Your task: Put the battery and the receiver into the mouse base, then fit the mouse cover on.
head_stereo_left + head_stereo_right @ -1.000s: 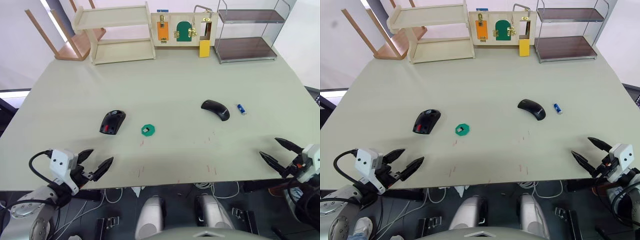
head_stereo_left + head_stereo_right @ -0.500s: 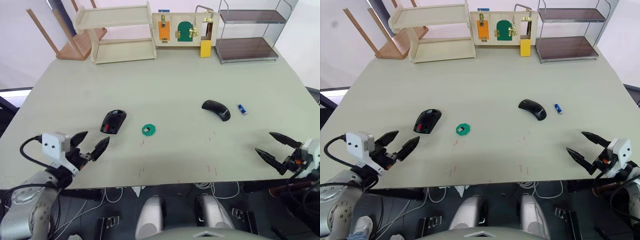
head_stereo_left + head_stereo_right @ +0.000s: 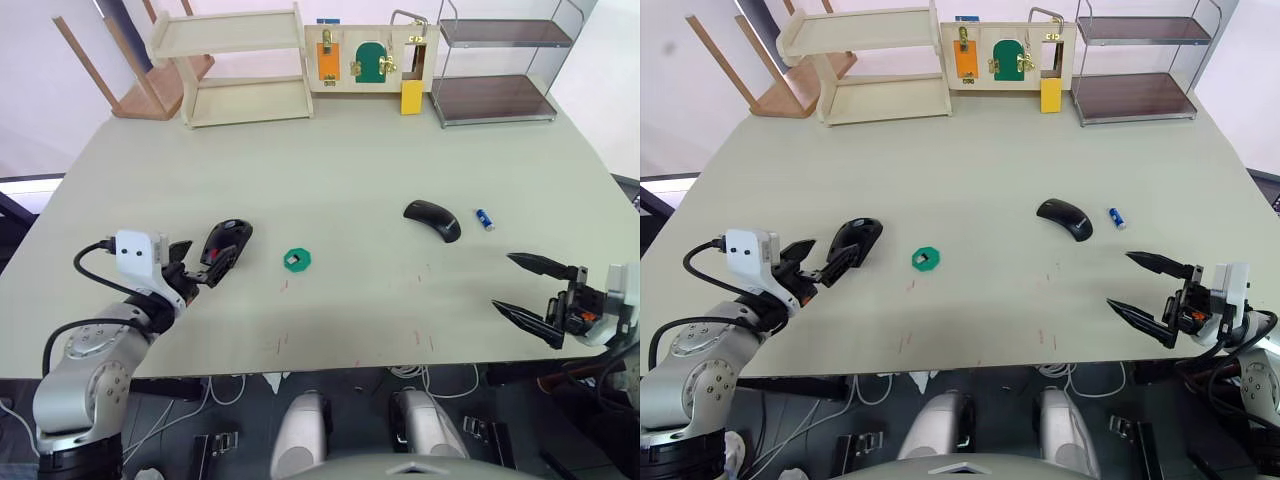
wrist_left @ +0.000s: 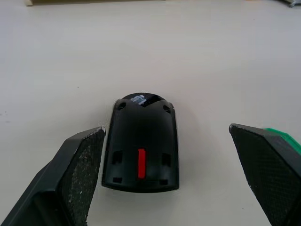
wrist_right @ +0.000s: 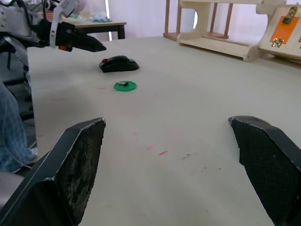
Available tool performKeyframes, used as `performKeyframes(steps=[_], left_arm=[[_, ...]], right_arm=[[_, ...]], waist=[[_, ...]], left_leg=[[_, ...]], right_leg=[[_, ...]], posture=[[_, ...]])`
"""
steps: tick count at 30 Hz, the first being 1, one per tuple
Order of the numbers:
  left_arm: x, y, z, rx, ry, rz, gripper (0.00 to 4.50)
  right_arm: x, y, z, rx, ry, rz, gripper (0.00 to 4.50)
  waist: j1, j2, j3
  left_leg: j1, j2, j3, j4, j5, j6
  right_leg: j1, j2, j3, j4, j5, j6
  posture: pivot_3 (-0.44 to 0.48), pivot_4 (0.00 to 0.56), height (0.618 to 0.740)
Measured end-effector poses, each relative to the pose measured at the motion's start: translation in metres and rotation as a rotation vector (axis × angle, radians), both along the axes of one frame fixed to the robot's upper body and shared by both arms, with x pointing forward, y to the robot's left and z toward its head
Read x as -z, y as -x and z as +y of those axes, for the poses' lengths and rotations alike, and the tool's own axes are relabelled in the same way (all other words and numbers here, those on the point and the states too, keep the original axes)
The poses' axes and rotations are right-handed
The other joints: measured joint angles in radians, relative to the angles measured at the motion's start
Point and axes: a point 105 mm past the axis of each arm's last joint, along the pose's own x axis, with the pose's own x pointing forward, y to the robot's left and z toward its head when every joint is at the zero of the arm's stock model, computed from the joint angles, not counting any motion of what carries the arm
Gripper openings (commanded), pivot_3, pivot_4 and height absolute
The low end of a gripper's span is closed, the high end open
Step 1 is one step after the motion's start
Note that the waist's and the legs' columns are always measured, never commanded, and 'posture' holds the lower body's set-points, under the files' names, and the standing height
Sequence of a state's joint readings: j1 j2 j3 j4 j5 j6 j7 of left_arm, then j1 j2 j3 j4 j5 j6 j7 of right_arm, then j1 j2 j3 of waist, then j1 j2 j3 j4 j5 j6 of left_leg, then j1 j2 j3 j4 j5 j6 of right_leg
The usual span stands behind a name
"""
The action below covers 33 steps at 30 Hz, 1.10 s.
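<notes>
Pale green table (image 3: 330,180): my left gripper (image 3: 205,268) gapes wide, empty, right at the mouse base (image 3: 227,240). Right gripper (image 3: 533,295) gapes empty, short of the battery (image 3: 484,218) beside the mouse cover (image 3: 432,219). Closing off-centre, I might shove the base.

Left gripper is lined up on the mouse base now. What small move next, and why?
Probably ease the left gripper forward a little, then close. Its open fingers flank the mouse base but reach only its near end, so closing now would likely pinch just the edge. The right gripper is open, short of the battery.
</notes>
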<state>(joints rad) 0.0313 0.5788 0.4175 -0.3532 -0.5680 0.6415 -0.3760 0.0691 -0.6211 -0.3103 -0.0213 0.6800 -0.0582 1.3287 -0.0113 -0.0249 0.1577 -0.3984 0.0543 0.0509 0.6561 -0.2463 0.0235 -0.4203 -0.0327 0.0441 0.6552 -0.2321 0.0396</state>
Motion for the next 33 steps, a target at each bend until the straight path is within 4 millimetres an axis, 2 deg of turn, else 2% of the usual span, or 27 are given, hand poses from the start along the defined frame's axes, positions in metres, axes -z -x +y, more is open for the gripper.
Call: performKeyframes(steps=[7,15,19,26,33], left_arm=[[0.003,-0.019,-0.005,-0.023,-0.043,0.02,4.5],[0.014,-0.037,0.006,-0.1,-0.073,0.077,4.5],[0.013,-0.045,0.005,-0.106,-0.085,0.081,4.5],[0.016,-0.054,-0.005,-0.079,-0.084,0.096,4.5],[0.024,-0.055,-0.011,-0.06,-0.088,0.122,4.5]], right_arm=[[0.0,0.0,0.003,-0.023,-0.007,0.004,4.46],[0.001,-0.002,0.006,-0.031,-0.02,0.005,4.46],[0.002,-0.002,0.007,-0.031,-0.019,0.006,4.46],[0.003,-0.001,0.007,-0.029,-0.021,0.011,4.46],[0.006,0.0,0.006,-0.025,-0.022,0.021,4.46]], waist=[[0.0,0.0,0.0],[-0.001,-0.001,0.0],[0.0,-0.001,0.0],[0.0,-0.001,0.0],[0.0,-0.001,0.001]], left_leg=[[0.001,-0.001,-0.001,0.0,0.0,0.0],[0.001,-0.002,0.0,0.0,0.0,0.0],[0.0,-0.005,-0.001,0.0,0.0,0.0],[0.001,-0.013,-0.003,0.0,0.0,0.0],[0.0,-0.017,-0.006,0.0,0.0,0.0]], right_leg=[[0.001,0.0,0.0,0.0,0.0,0.001],[0.002,-0.001,0.0,0.0,0.001,0.002],[0.003,-0.004,0.0,-0.001,0.001,0.004],[0.006,-0.012,-0.001,0.001,-0.002,0.011],[0.007,-0.017,-0.004,0.001,-0.004,0.014]], posture=[[0.0,0.15,0.74],[0.0,0.15,0.74],[0.0,0.15,0.74],[0.0,0.15,0.74],[0.0,0.15,0.74]])
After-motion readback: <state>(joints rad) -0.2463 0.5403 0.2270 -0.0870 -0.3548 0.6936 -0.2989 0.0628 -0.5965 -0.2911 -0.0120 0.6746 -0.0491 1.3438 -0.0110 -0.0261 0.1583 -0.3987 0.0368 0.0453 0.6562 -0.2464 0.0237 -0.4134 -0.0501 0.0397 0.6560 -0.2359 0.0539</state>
